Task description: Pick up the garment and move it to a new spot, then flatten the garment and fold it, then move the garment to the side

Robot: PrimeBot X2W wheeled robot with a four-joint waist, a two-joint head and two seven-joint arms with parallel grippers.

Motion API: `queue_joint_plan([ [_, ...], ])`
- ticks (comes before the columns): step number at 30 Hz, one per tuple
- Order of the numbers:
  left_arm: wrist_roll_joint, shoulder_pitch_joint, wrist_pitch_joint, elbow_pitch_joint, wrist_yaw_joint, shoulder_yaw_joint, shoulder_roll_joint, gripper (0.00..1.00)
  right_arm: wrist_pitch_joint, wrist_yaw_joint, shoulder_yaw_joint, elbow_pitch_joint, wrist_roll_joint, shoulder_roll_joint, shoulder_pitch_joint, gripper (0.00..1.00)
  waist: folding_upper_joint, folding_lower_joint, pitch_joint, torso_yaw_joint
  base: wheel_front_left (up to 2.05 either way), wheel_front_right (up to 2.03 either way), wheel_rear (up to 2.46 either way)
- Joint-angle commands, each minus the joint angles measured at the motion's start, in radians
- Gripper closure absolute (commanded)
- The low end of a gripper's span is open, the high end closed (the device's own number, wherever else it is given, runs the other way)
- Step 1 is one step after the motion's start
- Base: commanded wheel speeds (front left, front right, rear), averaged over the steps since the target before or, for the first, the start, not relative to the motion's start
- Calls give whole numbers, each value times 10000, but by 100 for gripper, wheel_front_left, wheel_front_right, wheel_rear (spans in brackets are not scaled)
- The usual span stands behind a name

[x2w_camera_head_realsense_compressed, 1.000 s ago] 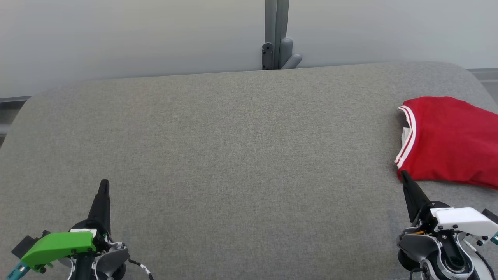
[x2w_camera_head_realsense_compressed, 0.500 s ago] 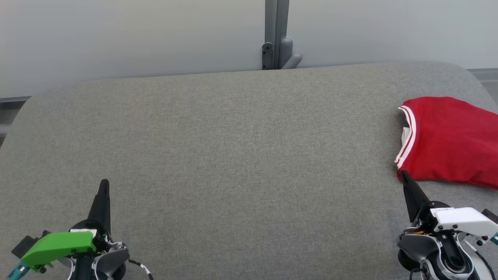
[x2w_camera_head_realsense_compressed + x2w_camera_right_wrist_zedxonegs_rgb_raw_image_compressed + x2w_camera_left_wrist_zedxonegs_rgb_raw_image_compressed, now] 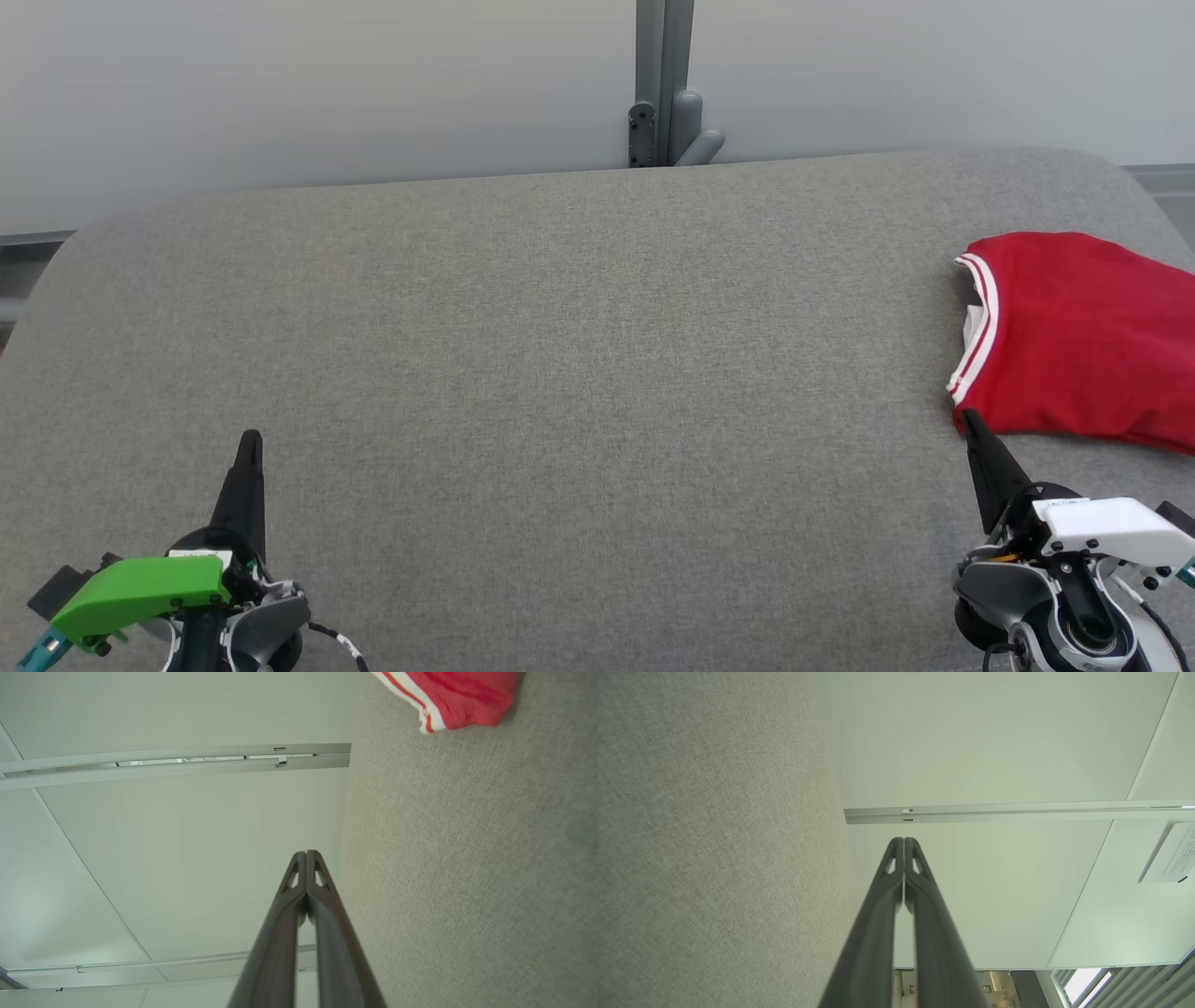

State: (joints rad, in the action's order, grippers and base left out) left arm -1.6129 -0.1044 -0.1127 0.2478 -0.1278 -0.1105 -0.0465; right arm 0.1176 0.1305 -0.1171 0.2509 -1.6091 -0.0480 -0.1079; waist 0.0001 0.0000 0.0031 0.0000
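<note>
A grey fabric surface (image 3: 560,373) with rounded far corners spans the view. Behind it stands a pale wall (image 3: 280,84), with a grey post (image 3: 664,75) at its middle.

Head view: set high above the near edge of the grey fabric table (image 3: 579,373); faces forward and down; stands far enough back to take in much of the top, up to the pale wall and grey post (image 3: 663,84) behind; left gripper (image 3: 250,443) at lower left, right gripper (image 3: 967,420) at lower right.
Left wrist view: low and close over the table; rolled sideways, so the top runs down that view's left; looks along its own fingers toward the wall.
Right wrist view: low, close, rolled the opposite way; table down its right.
Shared: table top and wall in all three; red garment (image 3: 458,695), one striped corner, in head and right wrist views.
</note>
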Motion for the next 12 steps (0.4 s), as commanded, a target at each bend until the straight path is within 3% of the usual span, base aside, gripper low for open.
queue_joint_plan([
  [1, -7, -135, -4, -22, -57, -25, -70, 100, 25, 4, 3, -49, -62, -43, -88, 100, -1, 0, 0, 0, 0, 0, 0],
  [12, -7, -135, -3, -23, -57, -25, -70, 100, 25, 4, 3, -49, -62, -43, -88, 100, -1, 0, 0, 0, 0, 0, 0],
])
